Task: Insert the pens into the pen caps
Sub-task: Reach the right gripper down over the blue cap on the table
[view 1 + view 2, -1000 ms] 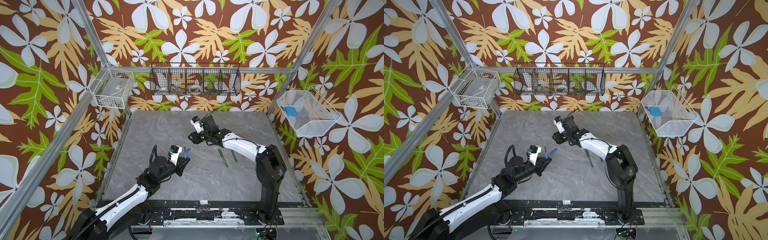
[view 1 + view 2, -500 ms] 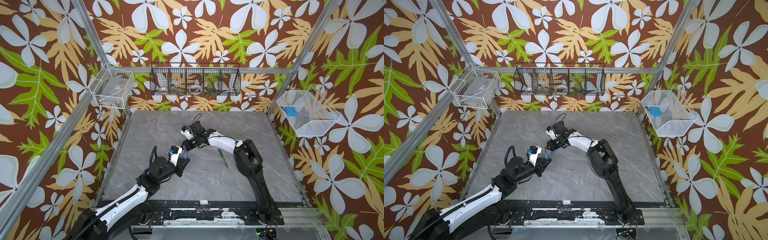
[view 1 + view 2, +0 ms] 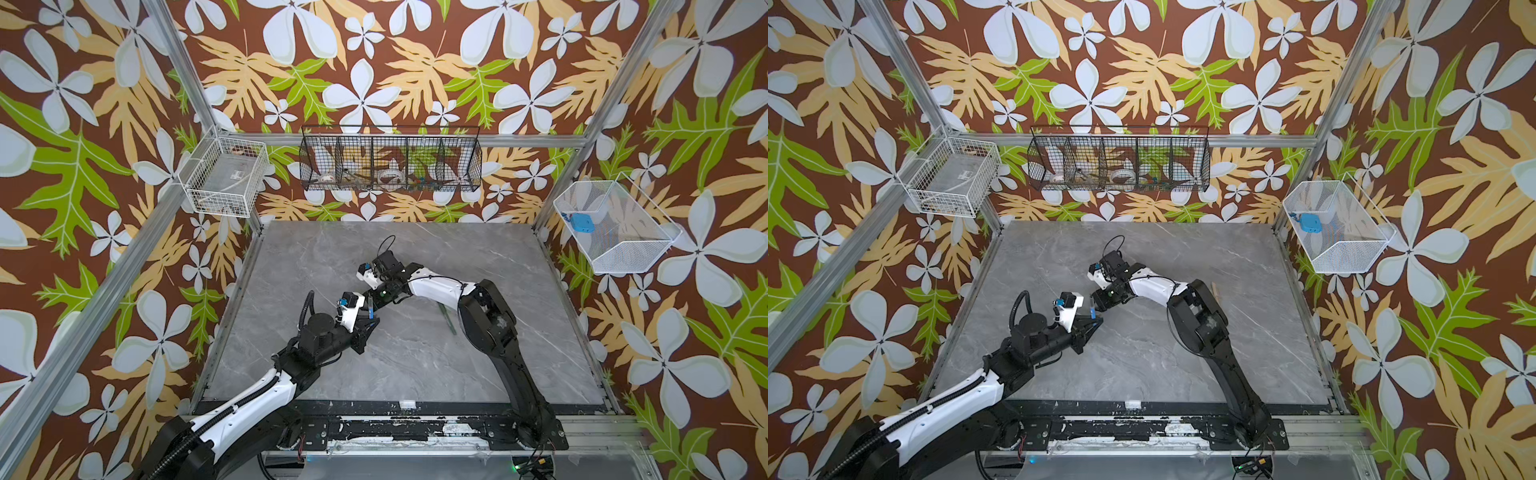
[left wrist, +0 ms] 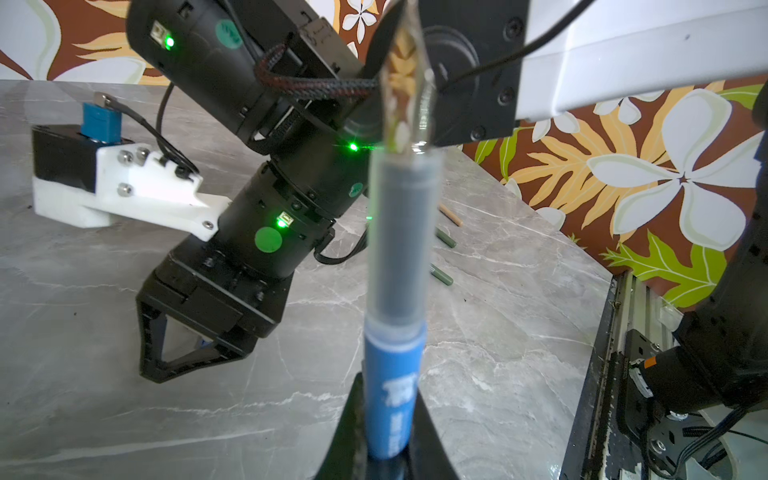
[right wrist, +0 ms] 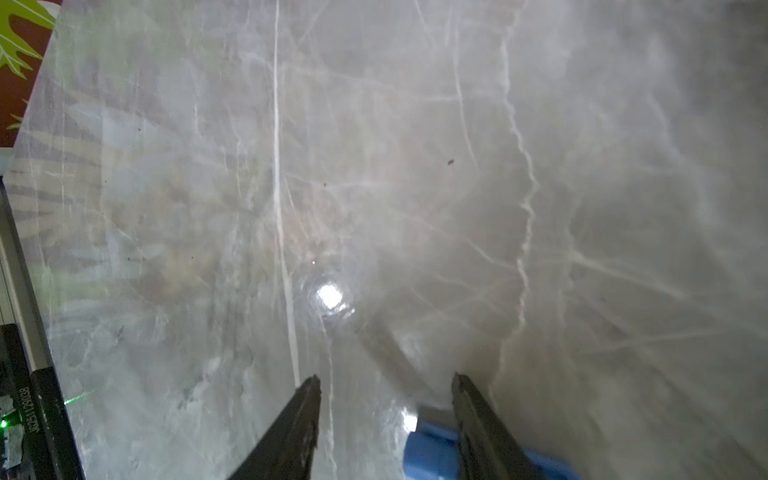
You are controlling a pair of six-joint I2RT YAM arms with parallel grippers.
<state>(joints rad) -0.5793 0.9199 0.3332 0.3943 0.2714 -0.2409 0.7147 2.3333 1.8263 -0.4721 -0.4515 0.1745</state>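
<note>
My left gripper (image 4: 388, 449) is shut on the blue pen (image 4: 395, 386), which stands up out of it. Past the blue barrel the pen has a frosted grey section, and its far end is blurred. My right gripper (image 5: 386, 378) points down at the grey table (image 3: 415, 365), close to the left gripper (image 3: 368, 322). Its jaws stand apart. A blurred blue piece (image 5: 430, 449), perhaps a pen cap, shows beside one finger and runs behind it. In the left wrist view two dark green pieces (image 4: 445, 240) and a tan one (image 4: 451, 215) lie behind the right arm.
A white wire basket (image 3: 224, 178) hangs at the back left. A black wire basket (image 3: 390, 160) is on the back wall. A white mesh basket (image 3: 615, 226) on the right holds a blue block. A metal rail (image 3: 415, 428) runs along the table's front edge.
My right gripper has swung from the back middle of the table down towards the left gripper, jaws equally wide. The left gripper with the blue pen has barely moved.
</note>
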